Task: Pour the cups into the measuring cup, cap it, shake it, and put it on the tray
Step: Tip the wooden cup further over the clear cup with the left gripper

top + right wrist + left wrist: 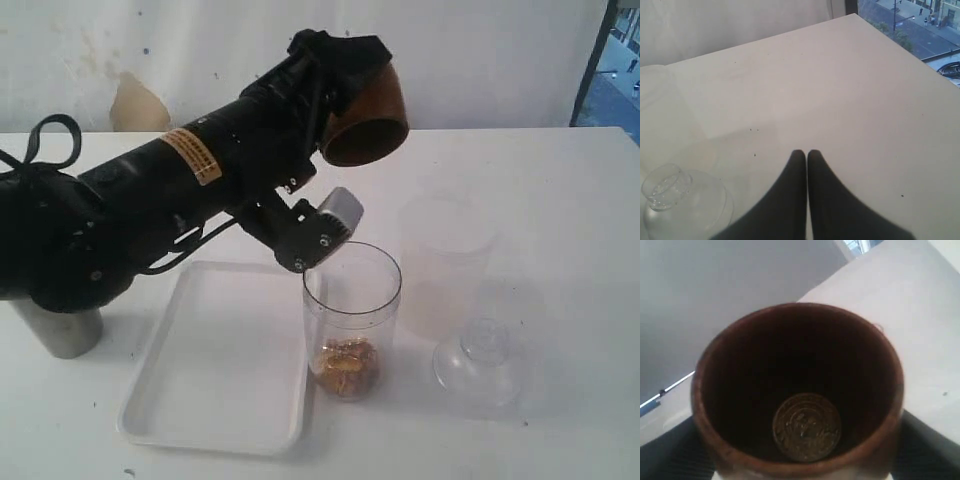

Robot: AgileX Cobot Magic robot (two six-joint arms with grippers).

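The left gripper (338,85) stands wide, clamped across the wood cup (368,118), which is tipped. The measuring cup (352,300) sits below it, with gold pieces at its bottom. The wood cup is empty. The right gripper (807,156) is closed and empty, with the lid (675,200) near it. The measuring cup looks light, stiff and slick, so it is best grasped gently at mid-wall.
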